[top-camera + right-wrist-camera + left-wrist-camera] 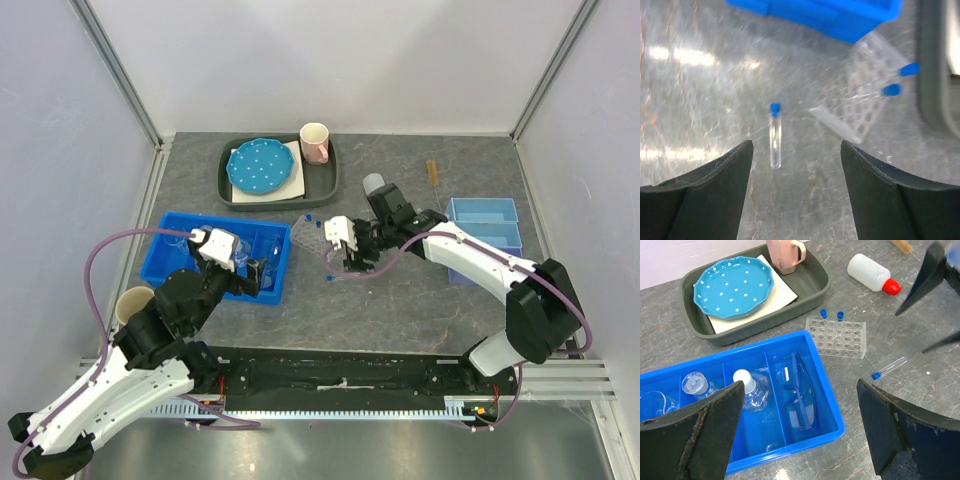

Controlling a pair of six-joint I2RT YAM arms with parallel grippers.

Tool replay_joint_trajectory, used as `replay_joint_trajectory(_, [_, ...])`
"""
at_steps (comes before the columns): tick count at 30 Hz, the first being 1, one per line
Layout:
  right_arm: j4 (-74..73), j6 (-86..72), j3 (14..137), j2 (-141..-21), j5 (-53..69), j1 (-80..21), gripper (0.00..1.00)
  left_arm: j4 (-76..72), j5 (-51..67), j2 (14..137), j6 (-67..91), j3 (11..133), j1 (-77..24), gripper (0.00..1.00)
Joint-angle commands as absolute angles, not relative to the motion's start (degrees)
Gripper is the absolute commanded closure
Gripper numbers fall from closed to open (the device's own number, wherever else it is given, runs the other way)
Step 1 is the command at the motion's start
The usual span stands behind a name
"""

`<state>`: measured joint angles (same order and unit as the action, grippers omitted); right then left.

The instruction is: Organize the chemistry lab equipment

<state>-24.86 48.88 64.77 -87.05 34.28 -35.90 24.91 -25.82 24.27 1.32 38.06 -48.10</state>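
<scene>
**Overhead and wrist views, read left to right.** White walls close the surface (400, 310) on its left, far and right sides. We see bare grey room between the bins and the arm bases.

- **Left:** The left end effector (258, 270) hangs over the right part of the blue compartment bin (165, 262), with its jaws wide apart and holding nothing. Below it a stoppered glass flask (752, 390) and clear goggles (800, 392) lie in neighbouring compartments. Beyond the bin stands the grey tray (225, 185).
- **Centre:** Just right of the bin, the clear tube rack (310, 236) carries two blue-capped tubes (840, 316). A third tube (775, 137) lies flat on the surface, nearer the bases than the rack. We see it below the right end effector (796, 150), between the spread jaws and touching neither; these grip nothing.
- **Right:** Farther right lie the squeeze bottle (870, 272) and the thin brown stick (433, 172). A light-blue bin (485, 212) sits near the right wall.
</scene>
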Motion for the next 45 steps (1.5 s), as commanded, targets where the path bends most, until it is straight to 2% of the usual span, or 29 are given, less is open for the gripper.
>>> replay_joint_trajectory(1, [-28.9, 63.8, 60.0, -86.9, 36.6, -36.2, 0.21, 22.3, -25.1, 26.0, -0.9, 37.6, -47.8, 0.0])
replay_joint_trajectory(5, [-28.5, 63.1, 61.4, -92.3, 32.4, -37.1, 0.22, 22.5, -24.8, 27.4, -0.9, 37.8, -47.8, 0.0])
replay_joint_trajectory(11, [-29.0, 60.6, 65.3, -99.7, 25.8, -39.5, 0.32, 22.7, -25.0, 27.7, -1.0, 37.7, -47.8, 0.0])
replay_joint_trajectory(18, [-28.7, 57.4, 67.0, -104.2, 22.8, -40.6, 0.43, 22.6, -24.9, 27.2, -1.1, 37.6, -47.7, 0.0])
replay_joint_trajectory(24, [-28.8, 55.8, 67.4, -105.9, 21.5, -40.6, 0.47, 22.6, -24.9, 26.8, -1.1, 37.6, -47.7, 0.0])
replay_joint_trajectory(25, [-29.0, 55.7, 67.5, -106.1, 21.4, -40.6, 0.49, 22.6, -24.8, 26.9, -1.1, 37.6, -47.7, 0.0])
replay_joint_trajectory(26, [-29.0, 55.3, 67.6, -106.5, 21.3, -40.6, 0.56, 22.6, -24.4, 26.6, -1.1, 37.6, -47.7, 0.0])
replay_joint_trajectory(31, [-30.2, 54.8, 67.3, -106.8, 21.5, -40.6, 0.67, 21.7, -21.7, 24.2, -0.9, 37.1, -47.6, 0.0])
replay_joint_trajectory(32, [-31.1, 54.7, 67.4, -106.9, 21.5, -40.6, 0.72, 21.7, -21.8, 23.8, -0.7, 37.0, -47.7, 0.0])
replay_joint_trajectory(37, [-32.3, 51.4, 66.4, -104.7, 25.5, -40.3, 0.84, 21.9, -20.1, 22.5, 1.5, 37.3, -47.7, 0.0])
replay_joint_trajectory(41, [-32.0, 47.5, 65.0, -99.5, 33.6, -38.6, 0.86, 21.7, -14.9, 23.3, 4.5, 39.0, -47.6, 0.0])
replay_joint_trajectory(45, [-30.0, 43.1, 62.2, -93.1, 43.7, -34.1, 0.86, 18.5, -10.6, 24.0, 17.1, 38.5, -47.7, 0.0])
